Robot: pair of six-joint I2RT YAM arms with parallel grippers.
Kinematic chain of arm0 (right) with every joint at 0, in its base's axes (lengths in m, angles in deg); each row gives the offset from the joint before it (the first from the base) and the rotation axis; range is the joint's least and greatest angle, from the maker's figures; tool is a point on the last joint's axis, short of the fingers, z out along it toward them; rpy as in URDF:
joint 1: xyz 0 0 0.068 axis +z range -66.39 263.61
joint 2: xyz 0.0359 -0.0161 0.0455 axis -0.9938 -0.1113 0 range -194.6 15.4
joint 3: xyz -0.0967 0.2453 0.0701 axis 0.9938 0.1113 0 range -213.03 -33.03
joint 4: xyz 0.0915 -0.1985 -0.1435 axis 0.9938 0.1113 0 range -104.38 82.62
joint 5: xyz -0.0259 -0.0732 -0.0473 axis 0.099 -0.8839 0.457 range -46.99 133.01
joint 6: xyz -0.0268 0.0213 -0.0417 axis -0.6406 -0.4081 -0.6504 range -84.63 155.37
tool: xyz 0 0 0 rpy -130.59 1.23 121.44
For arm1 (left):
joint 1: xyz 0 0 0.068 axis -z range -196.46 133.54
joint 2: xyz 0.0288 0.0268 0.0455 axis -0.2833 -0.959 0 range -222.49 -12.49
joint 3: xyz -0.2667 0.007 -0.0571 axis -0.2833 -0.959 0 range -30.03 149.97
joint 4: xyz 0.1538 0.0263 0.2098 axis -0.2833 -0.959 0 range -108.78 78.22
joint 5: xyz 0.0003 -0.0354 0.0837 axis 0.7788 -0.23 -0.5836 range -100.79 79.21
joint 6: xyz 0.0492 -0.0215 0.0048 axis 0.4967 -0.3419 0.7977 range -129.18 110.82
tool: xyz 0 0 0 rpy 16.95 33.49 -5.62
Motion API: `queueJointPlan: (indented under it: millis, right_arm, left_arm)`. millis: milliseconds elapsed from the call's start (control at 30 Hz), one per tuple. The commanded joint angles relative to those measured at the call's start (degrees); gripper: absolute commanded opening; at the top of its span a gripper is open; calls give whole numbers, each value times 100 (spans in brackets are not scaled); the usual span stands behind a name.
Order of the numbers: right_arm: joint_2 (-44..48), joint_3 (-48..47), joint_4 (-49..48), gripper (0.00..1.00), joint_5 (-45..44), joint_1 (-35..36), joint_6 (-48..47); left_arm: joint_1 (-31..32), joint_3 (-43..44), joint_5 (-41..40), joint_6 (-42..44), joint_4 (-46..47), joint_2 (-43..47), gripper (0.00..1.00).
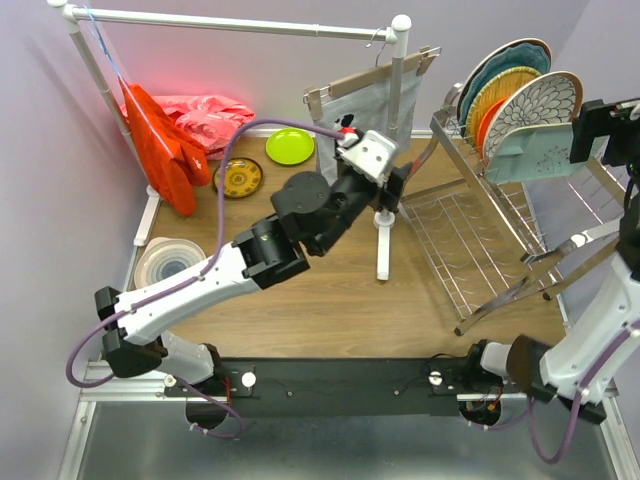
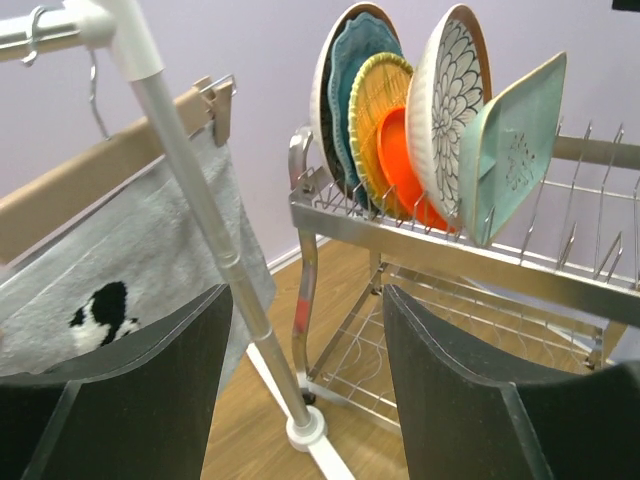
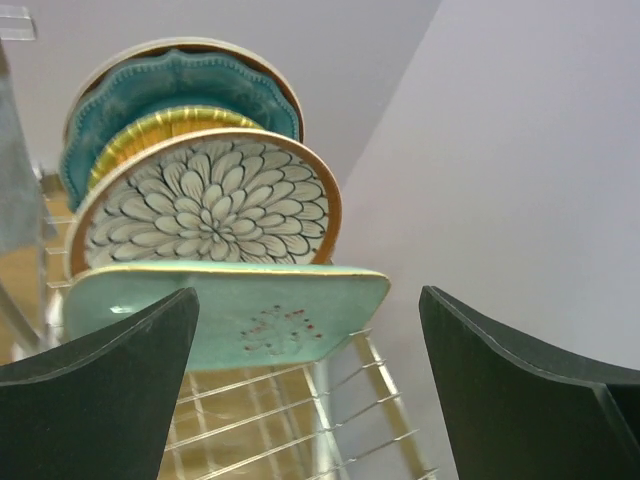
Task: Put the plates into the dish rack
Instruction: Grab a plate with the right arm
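Note:
The chrome dish rack (image 1: 500, 250) stands at the right. Several plates stand in its upper tier: a brown-rimmed floral plate (image 1: 545, 100), a teal scalloped plate (image 1: 505, 60), a woven yellow plate (image 1: 497, 88), an orange plate (image 1: 488, 118) and the mint rectangular tray (image 1: 535, 152). A lime green plate (image 1: 289, 146), a yellow-brown patterned plate (image 1: 240, 177) and a white ringed plate (image 1: 168, 262) lie on the table. My left gripper (image 2: 305, 390) is open and empty, facing the rack (image 2: 450, 255). My right gripper (image 3: 305, 385) is open and empty, just short of the mint tray (image 3: 230, 315).
A white pipe clothes rail (image 1: 240, 22) spans the back, its post (image 2: 215, 230) right in front of my left gripper. A grey towel (image 1: 365, 105) hangs on a hanger. Red and pink cloths (image 1: 185, 125) lie at the back left.

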Motion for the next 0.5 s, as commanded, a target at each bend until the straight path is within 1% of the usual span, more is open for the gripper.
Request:
queueJointPlan:
  millis: [0, 33, 100, 133, 200, 233, 300, 367, 467]
  right_arm:
    - [-654, -906, 1879, 100, 375, 19, -1763]
    - [-637, -836, 1932, 100, 339, 19, -2200]
    - [-532, -608, 1950, 99, 243, 10, -2659]
    - [-427, -503, 1950, 98, 147, 19, -3096]
    - [-356, -256, 1967, 96, 41, 10, -3485]
    - [-321, -203, 1959, 95, -29, 19, -3836]
    - [-338, -264, 1959, 93, -65, 10, -4101]
    - [-364, -317, 1959, 92, -4, 19, -4514]
    - [-277, -116, 1959, 86, 172, 19, -5226]
  left_arm:
    - [-485, -472, 1357, -476, -387, 612, 70]
    - [-573, -526, 1480, -494, -415, 683, 70]
    - [-731, -666, 1657, -477, -520, 849, 70]
    - [-767, -719, 1709, -459, -547, 894, 70]
    - [-855, -885, 1789, -433, -573, 1034, 70]
    - [-890, -939, 1833, -398, -556, 1070, 70]
    - [-978, -1044, 1956, -371, -556, 1114, 70]
    - [-1022, -1062, 2078, -371, -591, 1097, 70]
    - [-1040, -861, 2228, -388, -731, 939, 70]
